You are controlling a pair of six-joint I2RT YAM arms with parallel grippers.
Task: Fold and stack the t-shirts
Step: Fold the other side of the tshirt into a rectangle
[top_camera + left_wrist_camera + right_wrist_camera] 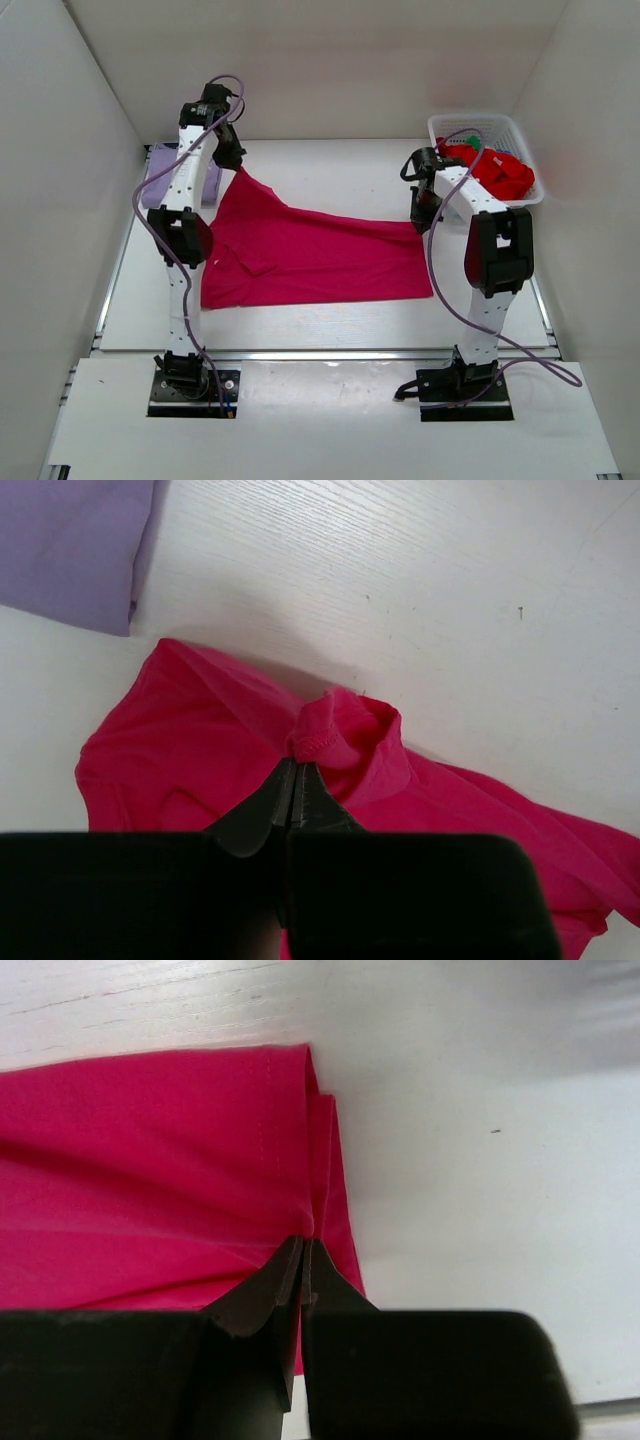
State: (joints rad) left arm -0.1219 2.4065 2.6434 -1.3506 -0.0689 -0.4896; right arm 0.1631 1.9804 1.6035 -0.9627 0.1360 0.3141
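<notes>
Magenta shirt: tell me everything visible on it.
The magenta t-shirt is soft, plain cloth, lying mostly flat on the table, wrinkled, with a small flap folded over near its left side. Its far-left corner is lifted, pinched at a bunched hemmed edge by the left end effector; the right end effector pinches its doubled right edge.

The big shirt (310, 260) lies across the middle of the table (330, 322); a folded shirt (160, 170) sits behind it to the left, a basket (490, 128) (more shirts (503, 172) in it) behind right.

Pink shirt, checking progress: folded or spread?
Partly folded: the pink shirt lies doubled lengthwise on the table, pinched by left fingers and right fingers.
</notes>
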